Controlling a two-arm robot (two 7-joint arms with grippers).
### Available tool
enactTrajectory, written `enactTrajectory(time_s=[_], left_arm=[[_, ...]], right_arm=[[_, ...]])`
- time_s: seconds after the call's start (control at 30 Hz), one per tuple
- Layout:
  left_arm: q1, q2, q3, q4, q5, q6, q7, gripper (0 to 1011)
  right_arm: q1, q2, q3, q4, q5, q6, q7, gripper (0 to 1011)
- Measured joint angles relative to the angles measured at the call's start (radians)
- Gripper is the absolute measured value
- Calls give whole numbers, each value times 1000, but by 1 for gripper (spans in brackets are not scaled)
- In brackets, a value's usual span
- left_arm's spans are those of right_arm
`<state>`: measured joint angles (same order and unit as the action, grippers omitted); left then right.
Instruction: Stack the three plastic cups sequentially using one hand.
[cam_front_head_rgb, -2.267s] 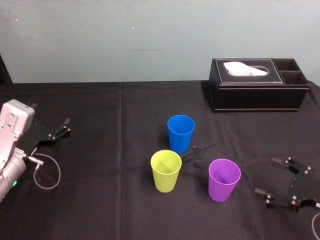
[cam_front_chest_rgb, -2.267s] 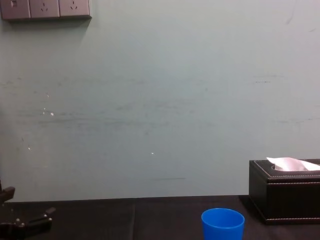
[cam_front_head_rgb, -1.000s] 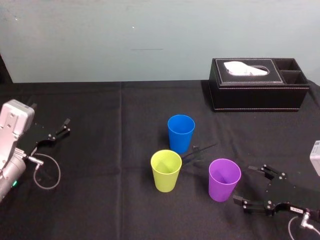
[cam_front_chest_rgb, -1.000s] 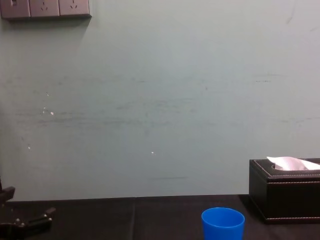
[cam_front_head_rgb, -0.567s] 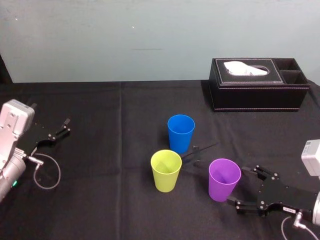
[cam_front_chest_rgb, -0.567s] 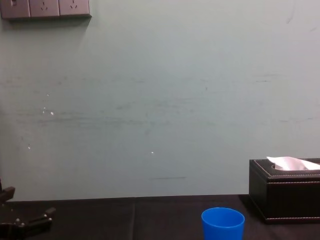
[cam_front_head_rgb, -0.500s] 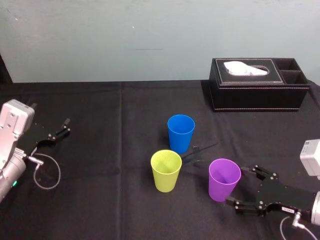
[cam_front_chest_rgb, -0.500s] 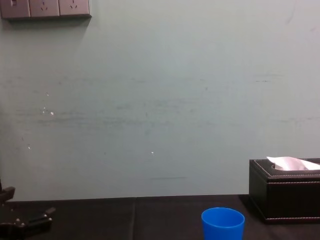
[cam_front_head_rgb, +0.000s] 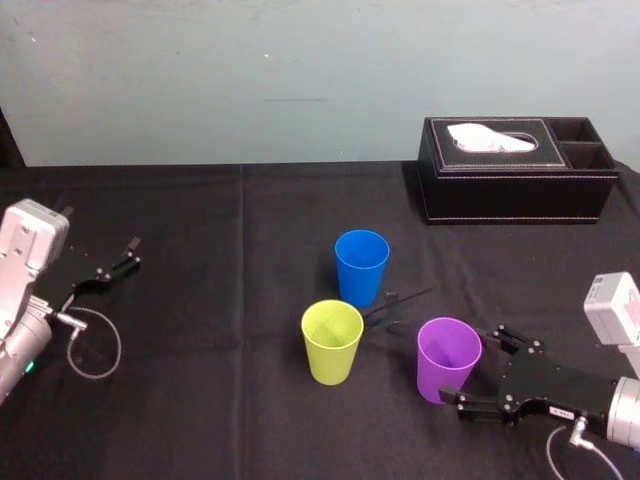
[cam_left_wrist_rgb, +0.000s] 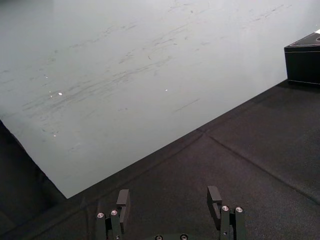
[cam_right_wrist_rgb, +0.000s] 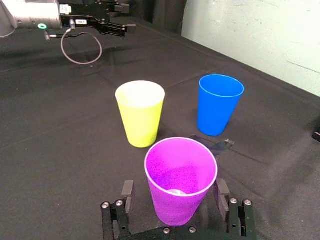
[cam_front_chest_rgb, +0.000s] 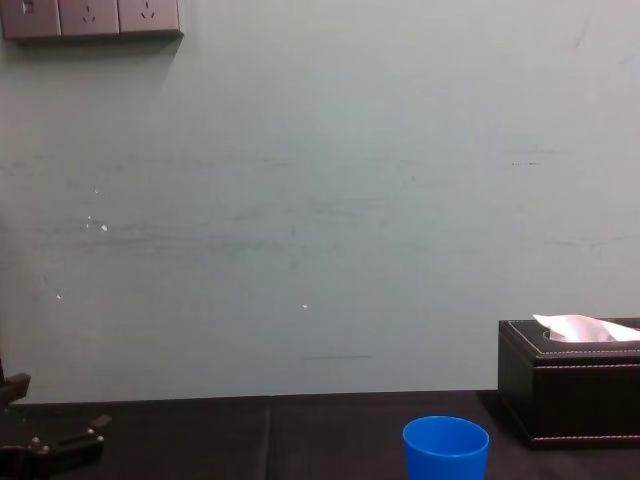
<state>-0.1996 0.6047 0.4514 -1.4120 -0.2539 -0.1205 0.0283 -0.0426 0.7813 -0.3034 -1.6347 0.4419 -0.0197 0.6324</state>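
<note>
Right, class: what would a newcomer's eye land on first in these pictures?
Three upright tumblers on the black tablecloth: the bright blue plastic cup farthest back, the yellow-green plastic cup front left, the purple plastic cup front right. The black right end effector straddles the purple one's base, open; the left end effector lies parked far left.

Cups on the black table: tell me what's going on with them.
The right gripper is at the purple cup, with its open fingers on either side of the cup and not closed on it. The cup stands upright on the table. The blue cup and the yellow-green cup stand upright too, apart from each other and from the purple one, so nothing is stacked yet. The left gripper sits open at the table's left side, away from the cups.
</note>
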Motion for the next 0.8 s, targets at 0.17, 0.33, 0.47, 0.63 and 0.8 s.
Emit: enactTrajectory(time_s=[0.17, 0.33, 0.47, 0.63, 0.8], left_arm=[[0, 0, 0, 0, 0, 0, 0, 1010], [0, 0, 0, 0, 0, 0, 0, 1010], [0, 0, 0, 0, 0, 0, 0, 1010], [0, 0, 0, 0, 0, 0, 0, 1010], [0, 0, 0, 0, 0, 0, 0, 1010]], right_arm=[[16, -11, -8, 13, -2, 5, -6, 1000], [27, -18, -13, 20, -4, 7, -9, 1000], [37, -27, -19, 26, -4, 12, -11, 1000], [42, -31, -22, 27, 0, 17, -10, 1000], [41, -30, -22, 27, 1, 16, -10, 1000]])
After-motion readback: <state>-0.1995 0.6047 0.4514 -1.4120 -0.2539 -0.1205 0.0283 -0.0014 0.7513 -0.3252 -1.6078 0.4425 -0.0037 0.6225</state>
